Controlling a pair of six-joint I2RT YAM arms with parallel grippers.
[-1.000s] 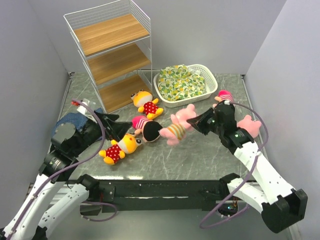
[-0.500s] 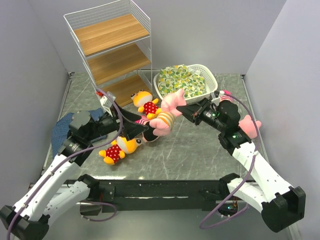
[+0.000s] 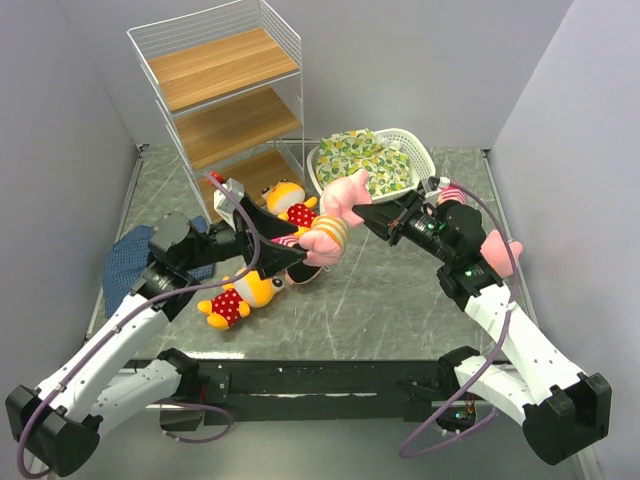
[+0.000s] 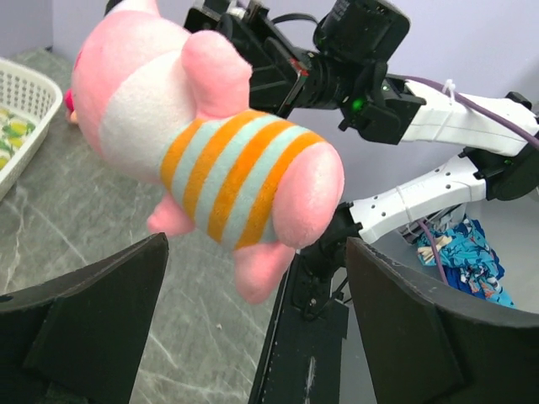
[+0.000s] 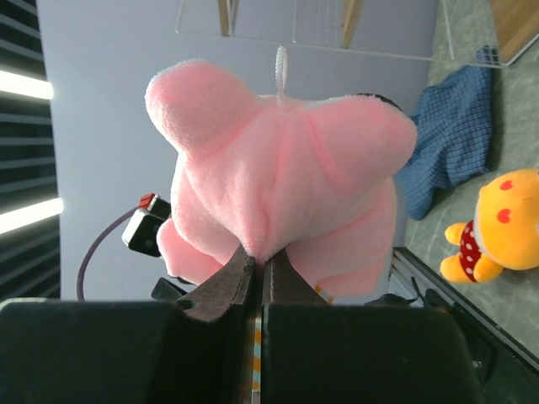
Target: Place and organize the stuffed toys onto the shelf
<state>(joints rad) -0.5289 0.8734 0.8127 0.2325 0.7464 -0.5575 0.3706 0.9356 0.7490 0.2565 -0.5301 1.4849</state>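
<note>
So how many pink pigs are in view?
2. One pig hangs pinched in the right gripper above the table; the other pig lies behind the right arm, mostly hidden.

The top view is bright and even, lit softly from above. The toys (image 3: 240, 295) cast only faint, short shadows on the table (image 3: 400, 300), whose stone shows a dull sheen and a bright glare at its front left edge. In the left wrist view the pig (image 4: 210, 160) is well lit and fairly crisp, while the left gripper (image 4: 257, 248) shows as dark, slightly soft wedges. The right wrist view has blown-out light strips (image 5: 21, 84) at its left edge. There the right gripper (image 5: 259, 261) is black and blurred, and the pig looks soft, perhaps from closeness.
</note>
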